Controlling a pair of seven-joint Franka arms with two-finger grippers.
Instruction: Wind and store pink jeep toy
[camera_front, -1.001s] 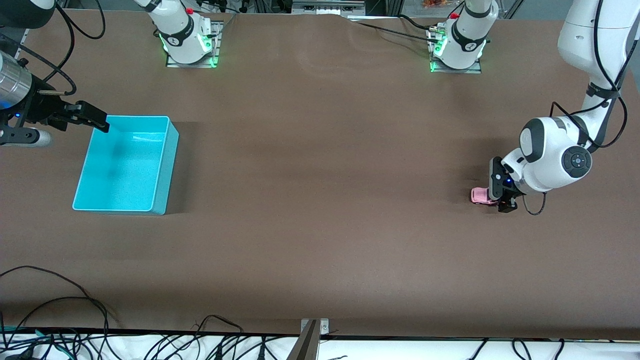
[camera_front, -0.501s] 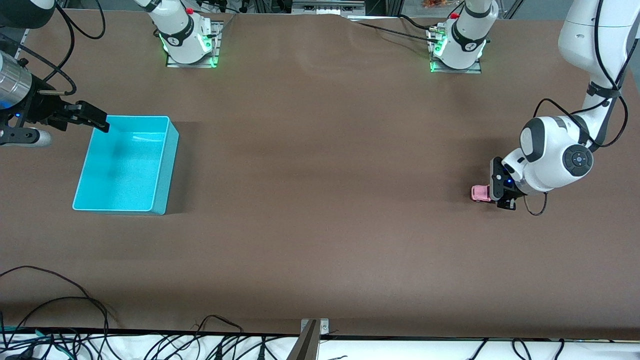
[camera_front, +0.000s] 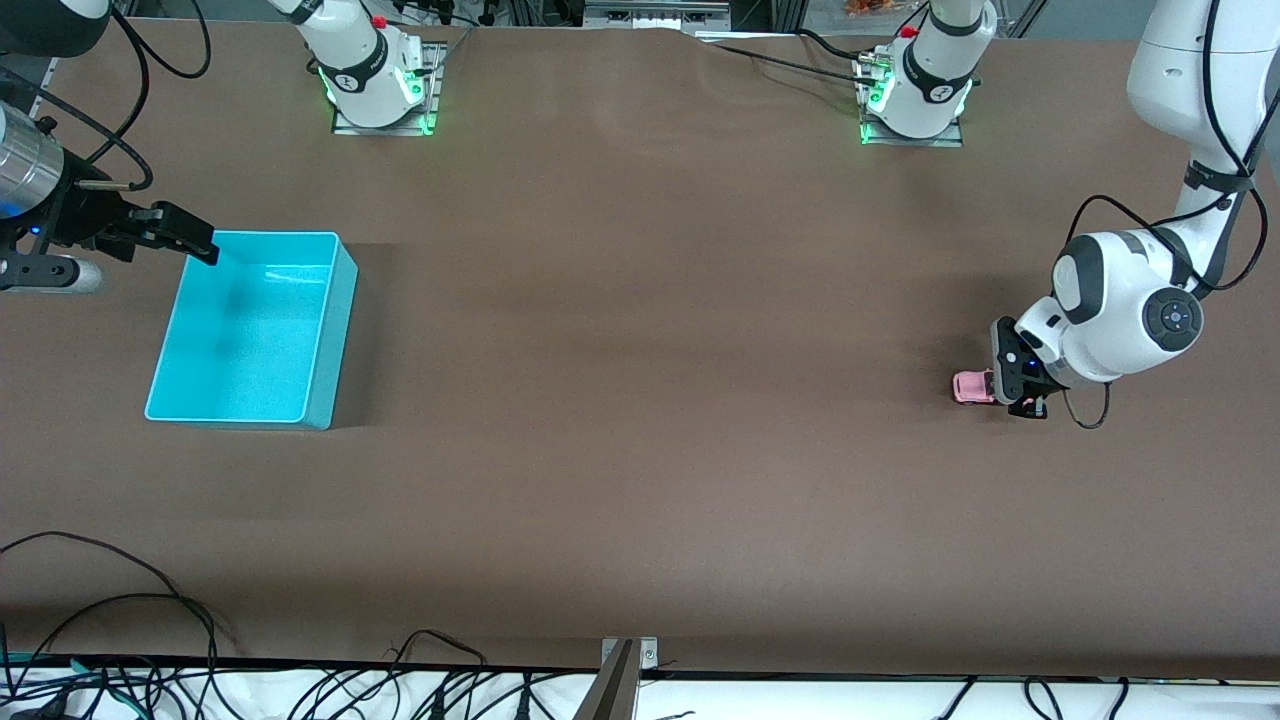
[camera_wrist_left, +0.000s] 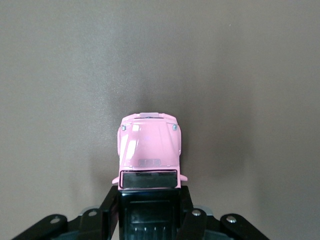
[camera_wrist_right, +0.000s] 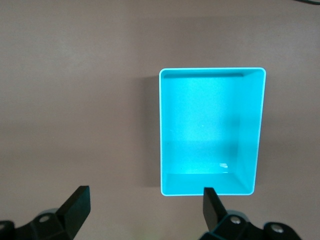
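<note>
The pink jeep toy (camera_front: 968, 387) sits on the brown table toward the left arm's end. My left gripper (camera_front: 1008, 392) is shut on its black-roofed rear half. In the left wrist view the pink hood (camera_wrist_left: 149, 142) sticks out past the black fingers (camera_wrist_left: 111, 200), and the gripper (camera_wrist_left: 150, 202) clamps the roof from both sides. My right gripper (camera_front: 188, 240) hangs open over the table beside the turquoise bin (camera_front: 250, 330), at the bin's corner toward the robots' bases. In the right wrist view that gripper (camera_wrist_right: 145, 200) holds nothing, and the bin (camera_wrist_right: 210, 130) shows empty.
Both robot bases (camera_front: 375, 80) stand at the table's edge farthest from the front camera. Cables (camera_front: 150, 640) lie along the edge nearest the front camera. A wide stretch of bare brown table (camera_front: 650, 350) separates the bin from the jeep.
My left gripper has shut on the jeep. It has then shifted a little with the toy toward the left arm's end of the table. The right arm has not moved.
</note>
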